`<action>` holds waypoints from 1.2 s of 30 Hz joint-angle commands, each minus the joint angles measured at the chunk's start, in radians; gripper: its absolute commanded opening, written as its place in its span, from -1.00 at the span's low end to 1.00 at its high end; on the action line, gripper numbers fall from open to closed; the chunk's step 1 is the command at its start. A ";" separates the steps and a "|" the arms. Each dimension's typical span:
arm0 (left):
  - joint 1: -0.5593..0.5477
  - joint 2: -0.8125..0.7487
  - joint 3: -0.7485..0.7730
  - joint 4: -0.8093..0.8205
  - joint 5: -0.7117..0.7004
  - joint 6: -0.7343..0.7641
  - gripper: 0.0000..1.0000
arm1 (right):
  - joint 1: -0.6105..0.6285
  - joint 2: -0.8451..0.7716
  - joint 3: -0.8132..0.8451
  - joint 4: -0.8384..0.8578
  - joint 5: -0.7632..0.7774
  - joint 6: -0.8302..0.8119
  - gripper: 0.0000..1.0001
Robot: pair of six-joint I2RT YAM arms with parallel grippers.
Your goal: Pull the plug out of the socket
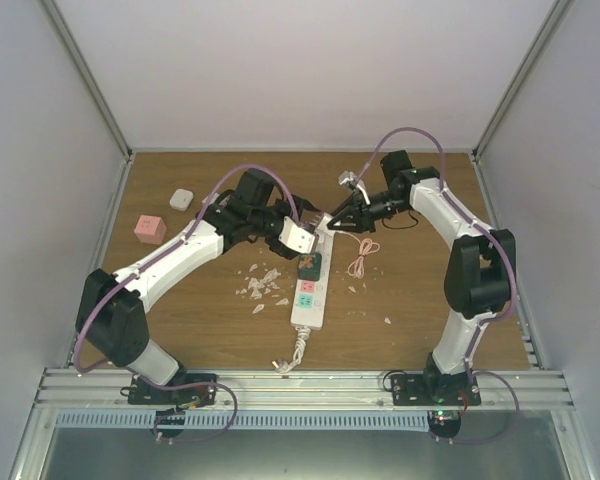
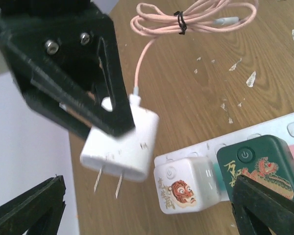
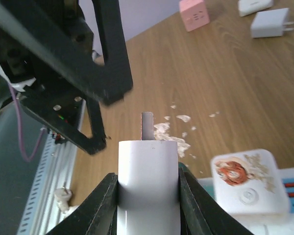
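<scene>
Nearest you, the short cord (image 1: 292, 355) curled at the bottom centre of the top view. From it the socket (image 1: 307, 300) ran its long axis up the frame, leaning slightly right, with bare wood on both sides and white flakes (image 1: 263, 283) to its left. At its far end your left gripper (image 1: 302, 243) hung with its jaws spread wide over the green adapter (image 1: 310, 264). Just beyond, your right gripper (image 1: 335, 220) was clamped on the plug (image 2: 122, 147), held clear of the socket, its prongs in the air pointing toward the bottom of the left wrist view. The pink cable (image 1: 362, 258) lay to the right, and a pink cube (image 1: 149, 229) sat well apart at the upper left, near the table edge
</scene>
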 commanded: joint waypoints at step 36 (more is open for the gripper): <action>-0.061 -0.005 0.008 0.028 -0.207 0.071 -0.47 | 0.075 0.076 0.065 -0.166 -0.166 -0.080 -0.07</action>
